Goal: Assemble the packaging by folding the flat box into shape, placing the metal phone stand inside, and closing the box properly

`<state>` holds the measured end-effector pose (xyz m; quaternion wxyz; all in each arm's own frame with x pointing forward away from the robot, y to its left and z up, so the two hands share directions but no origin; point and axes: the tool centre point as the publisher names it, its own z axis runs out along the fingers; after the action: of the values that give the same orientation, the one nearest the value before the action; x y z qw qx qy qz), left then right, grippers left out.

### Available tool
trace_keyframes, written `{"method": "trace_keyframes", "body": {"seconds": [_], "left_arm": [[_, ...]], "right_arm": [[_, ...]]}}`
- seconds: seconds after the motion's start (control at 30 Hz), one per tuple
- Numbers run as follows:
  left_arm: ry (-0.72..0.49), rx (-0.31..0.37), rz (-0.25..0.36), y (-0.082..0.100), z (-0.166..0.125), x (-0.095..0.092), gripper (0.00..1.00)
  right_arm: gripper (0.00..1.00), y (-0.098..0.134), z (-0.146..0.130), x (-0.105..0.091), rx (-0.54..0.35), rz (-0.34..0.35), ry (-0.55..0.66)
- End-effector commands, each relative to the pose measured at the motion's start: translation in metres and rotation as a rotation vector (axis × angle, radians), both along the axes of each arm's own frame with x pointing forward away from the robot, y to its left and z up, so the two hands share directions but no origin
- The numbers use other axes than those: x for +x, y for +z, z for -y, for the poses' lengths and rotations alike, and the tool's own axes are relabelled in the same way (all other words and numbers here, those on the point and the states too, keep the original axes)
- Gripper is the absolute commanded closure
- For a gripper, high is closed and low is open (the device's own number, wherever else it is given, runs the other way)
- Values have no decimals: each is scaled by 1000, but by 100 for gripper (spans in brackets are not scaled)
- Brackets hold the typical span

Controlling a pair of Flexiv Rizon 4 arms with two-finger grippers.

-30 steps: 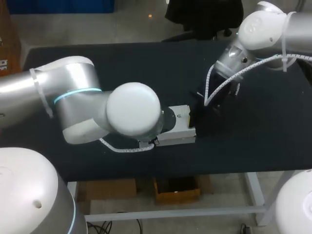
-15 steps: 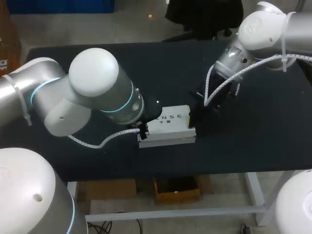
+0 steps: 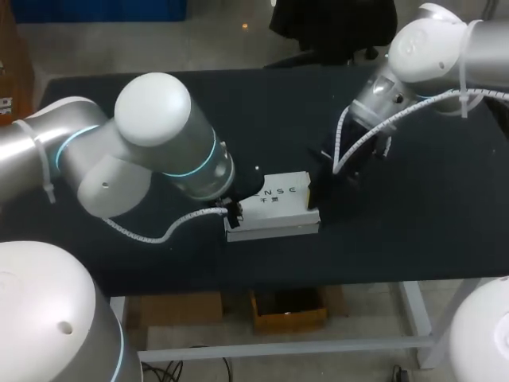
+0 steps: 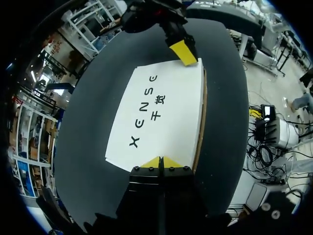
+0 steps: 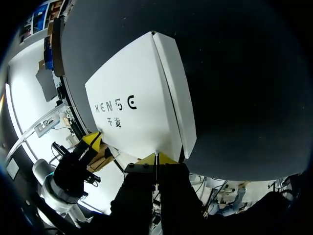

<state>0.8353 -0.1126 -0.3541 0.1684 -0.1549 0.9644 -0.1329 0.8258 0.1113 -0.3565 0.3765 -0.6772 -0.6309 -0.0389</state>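
Note:
A white box with dark print on its lid lies closed on the black table, near the front edge. My left gripper is shut, its yellow tips together against the box at its left end. My right gripper is shut too, its tips pressed together at the right end of the box. Each wrist view shows the other gripper's yellow tip at the far end of the box. No metal phone stand is visible.
The black table's front edge runs close below the box. My left arm's large joints hang over the table's left half. My right arm's cabled wrist stands above the right side.
My left arm's elbow swung up and to the left, uncovering the box's lid. The left gripper's fingers have come together. The right arm and the box have not moved.

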Motion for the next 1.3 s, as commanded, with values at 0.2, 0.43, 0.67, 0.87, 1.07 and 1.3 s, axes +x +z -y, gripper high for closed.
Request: {"method": "trace_keyframes", "body": {"seconds": [0.2,0.43,0.67,0.87,1.07,1.3], "left_arm": [[14,4,-17,-14,-1,0,100],[20,4,-28,-20,-2,2,100],[27,-2,-48,-28,-2,4,100],[30,-5,-21,-18,-3,-2,100],[25,-6,31,1,-1,-10,100],[10,-1,40,0,4,-12,100]], "right_arm": [[100,-12,0,-2,1,-13,2],[100,-25,2,-2,8,-38,-3],[100,-36,3,-2,13,-61,-6],[100,-23,7,-6,24,-34,-11],[100,-4,5,-10,29,16,-5],[100,-3,3,-12,27,32,0]]}}
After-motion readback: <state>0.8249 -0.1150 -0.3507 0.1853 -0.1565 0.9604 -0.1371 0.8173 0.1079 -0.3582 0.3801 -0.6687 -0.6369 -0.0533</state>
